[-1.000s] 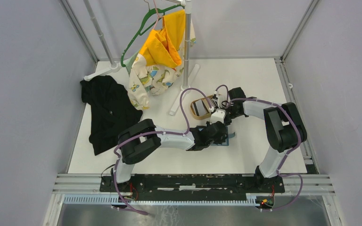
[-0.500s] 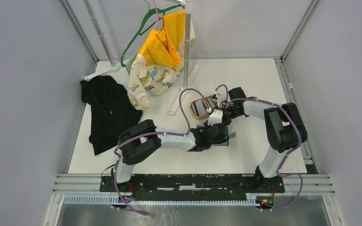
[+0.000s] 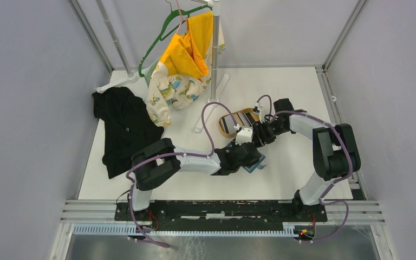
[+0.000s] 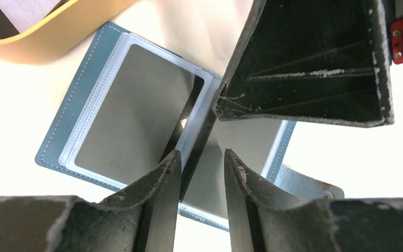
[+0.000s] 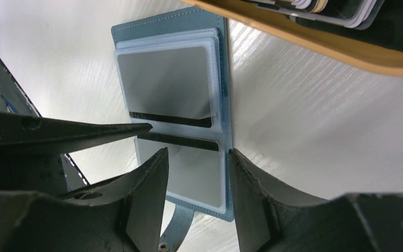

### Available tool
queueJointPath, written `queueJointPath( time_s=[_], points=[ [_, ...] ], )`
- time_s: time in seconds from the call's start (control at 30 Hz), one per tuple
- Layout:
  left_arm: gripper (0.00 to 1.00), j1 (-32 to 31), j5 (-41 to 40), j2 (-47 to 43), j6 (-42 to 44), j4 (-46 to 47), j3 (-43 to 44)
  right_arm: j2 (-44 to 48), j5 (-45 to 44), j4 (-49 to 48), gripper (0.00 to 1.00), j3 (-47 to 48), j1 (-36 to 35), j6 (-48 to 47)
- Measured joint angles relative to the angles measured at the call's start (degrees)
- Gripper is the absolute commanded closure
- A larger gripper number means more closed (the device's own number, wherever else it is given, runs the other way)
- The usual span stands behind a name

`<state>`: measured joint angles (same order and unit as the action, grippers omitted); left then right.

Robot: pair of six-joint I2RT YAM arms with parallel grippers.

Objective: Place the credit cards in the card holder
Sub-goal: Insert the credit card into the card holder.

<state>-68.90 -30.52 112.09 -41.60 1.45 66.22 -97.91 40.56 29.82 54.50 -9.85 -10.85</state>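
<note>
The teal card holder lies open and flat on the white table, with a grey card in each clear sleeve. My left gripper hovers open over its middle fold, gripping nothing. My right gripper stands open just above the holder's lower half, near the snap tab. More credit cards lie striped in the oval tan tray beside the holder. In the top view both grippers meet over the holder.
A clothes stand with yellow and patterned garments and a green hanger rises at the back. A black garment lies at the left. The tray's rim borders the holder closely.
Both grippers have opened wider. The right arm has swung a little to the right, uncovering more of the tray and its cards. The left gripper stays over the holder.
</note>
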Motion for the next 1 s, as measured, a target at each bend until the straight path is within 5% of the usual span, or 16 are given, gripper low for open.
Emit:
queueJointPath(
  time_s=[0.23, 0.43, 0.5, 0.6, 0.63, 0.8, 1.0],
  points=[
    [0.56, -1.2, 4.3, -6.9, 4.4, 5.4, -5.6, 3.2, 1.4, 2.7, 0.49, 0.0, 1.6, -4.8],
    [0.47, -0.9, 3.6, -15.3, 6.8, 6.8, -11.0, 14.8, 3.7, 2.9, 0.49, -0.3, 3.8, -11.9],
    [0.45, 0.5, 4.0, -17.0, 6.9, 6.8, -12.4, 21.1, 6.1, 1.3, 0.4, -1.6, 4.1, -15.2],
    [0.42, 4.9, 7.8, -17.6, 6.9, 6.9, -14.1, 32.5, 11.1, -1.2, 0.05, -5.5, 4.0, -22.9],
    [0.4, 7.1, 10.1, -17.6, 6.9, 6.9, -14.6, 36.7, 13.1, -2.5, 0.02, -7.5, 4.0, -26.1],
    [0.26, 17.4, 20.2, -15.7, 6.3, 8.0, -15.4, 47.8, 21.2, -6.8, 0.02, -16.0, 3.8, -35.3],
    [0.24, 21.6, 26.9, -13.0, 6.1, 7.8, -15.4, 44.6, 24.0, -3.5, 0.02, -19.5, 2.6, -43.2]
  ],
)
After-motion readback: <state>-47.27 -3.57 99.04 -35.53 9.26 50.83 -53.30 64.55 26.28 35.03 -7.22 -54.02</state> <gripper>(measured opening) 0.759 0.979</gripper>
